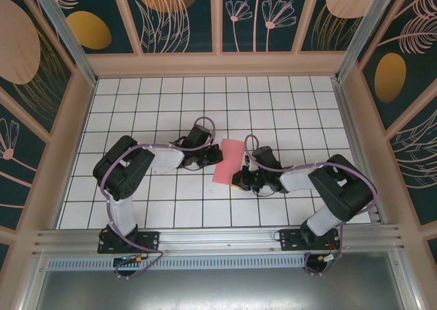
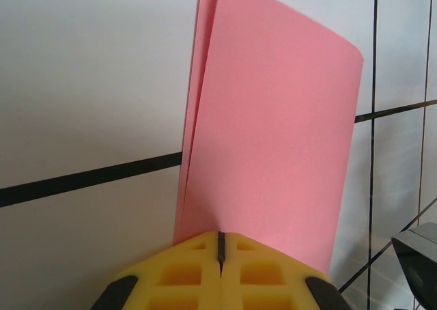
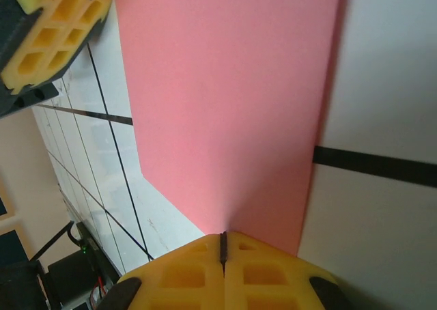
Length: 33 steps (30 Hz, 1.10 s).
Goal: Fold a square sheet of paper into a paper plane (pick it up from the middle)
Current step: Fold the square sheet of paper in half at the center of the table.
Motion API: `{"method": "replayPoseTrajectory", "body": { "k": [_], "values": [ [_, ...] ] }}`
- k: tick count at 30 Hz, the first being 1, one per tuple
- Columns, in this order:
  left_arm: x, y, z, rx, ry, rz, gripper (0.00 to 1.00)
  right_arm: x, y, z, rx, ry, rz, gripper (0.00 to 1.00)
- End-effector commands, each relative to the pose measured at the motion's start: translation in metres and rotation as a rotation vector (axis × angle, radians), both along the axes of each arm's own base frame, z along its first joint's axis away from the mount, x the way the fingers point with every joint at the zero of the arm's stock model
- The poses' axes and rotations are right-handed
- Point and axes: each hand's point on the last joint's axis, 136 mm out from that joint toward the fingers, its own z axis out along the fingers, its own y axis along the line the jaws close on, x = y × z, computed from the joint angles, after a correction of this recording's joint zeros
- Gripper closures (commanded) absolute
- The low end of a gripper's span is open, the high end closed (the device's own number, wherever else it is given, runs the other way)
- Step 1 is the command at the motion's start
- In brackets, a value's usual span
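Paper [image 1: 229, 160], folded double, is held down under the pressed-together left gripper [image 2: 220, 245] at its left edge and right gripper [image 3: 222, 245] at its near end, its long axis running from mid-tabletop [image 1: 171, 105] toward the far edge.

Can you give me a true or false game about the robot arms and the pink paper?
1. The pink paper is held down by both the left gripper and the right gripper. True.
2. The paper is already a pointy plane. False: it is a sheet doubled over into two layers, with no pointed nose.
3. The table is white with dark grid lines. True.
4. The left gripper is wide open. False: its yellow fingers are shut and press on the paper's edge.
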Motion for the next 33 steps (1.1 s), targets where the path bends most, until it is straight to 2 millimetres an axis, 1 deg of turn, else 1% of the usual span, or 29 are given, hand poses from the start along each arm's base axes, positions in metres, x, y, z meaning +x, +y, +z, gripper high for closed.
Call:
{"method": "replayPoseTrajectory", "body": {
  "k": [1, 5, 8, 11, 15, 16, 18, 21, 23, 25, 28, 30, 33],
  "values": [
    [-0.038, 0.032, -0.052, 0.165, 0.153, -0.003, 1.00, -0.008, -0.004, -0.002, -0.027, 0.018, -0.001, 1.00],
    [-0.038, 0.032, -0.052, 0.164, 0.154, -0.003, 1.00, 0.000, 0.001, 0.018, 0.003, -0.034, 0.000, 1.00],
    [-0.037, 0.032, -0.052, 0.162, 0.152, -0.003, 1.00, 0.013, 0.003, 0.029, 0.001, -0.086, -0.013, 1.00],
    [-0.037, 0.031, -0.052, 0.162, 0.152, -0.005, 1.00, 0.038, 0.001, 0.039, 0.006, -0.134, -0.045, 1.00],
    [-0.038, 0.031, -0.053, 0.164, 0.153, -0.007, 1.00, 0.087, -0.012, 0.048, 0.023, -0.186, -0.112, 1.00],
    [-0.038, 0.032, -0.053, 0.164, 0.153, -0.006, 1.00, 0.100, -0.014, 0.052, 0.038, -0.204, -0.123, 1.00],
    [-0.038, 0.031, -0.052, 0.163, 0.151, -0.006, 1.00, 0.120, -0.017, 0.055, 0.059, -0.219, -0.134, 1.00],
    [-0.038, 0.032, -0.053, 0.164, 0.152, -0.006, 1.00, 0.145, -0.018, 0.053, 0.093, -0.212, -0.144, 1.00],
    [-0.038, 0.032, -0.052, 0.164, 0.152, -0.008, 1.00, 0.157, -0.019, 0.044, 0.072, -0.201, -0.148, 1.00],
    [-0.037, 0.031, -0.052, 0.162, 0.151, -0.007, 1.00, 0.165, -0.022, 0.032, 0.050, -0.178, -0.158, 1.00],
    [-0.038, 0.031, -0.052, 0.162, 0.152, -0.008, 1.00, 0.168, -0.029, 0.014, 0.023, -0.151, -0.180, 1.00],
    [-0.038, 0.032, -0.053, 0.164, 0.154, -0.006, 1.00, 0.165, -0.033, 0.003, 0.004, -0.130, -0.187, 1.00],
    [-0.038, 0.031, -0.054, 0.165, 0.157, -0.009, 1.00, 0.161, -0.037, -0.009, -0.015, -0.111, -0.188, 1.00]
  ]
}}
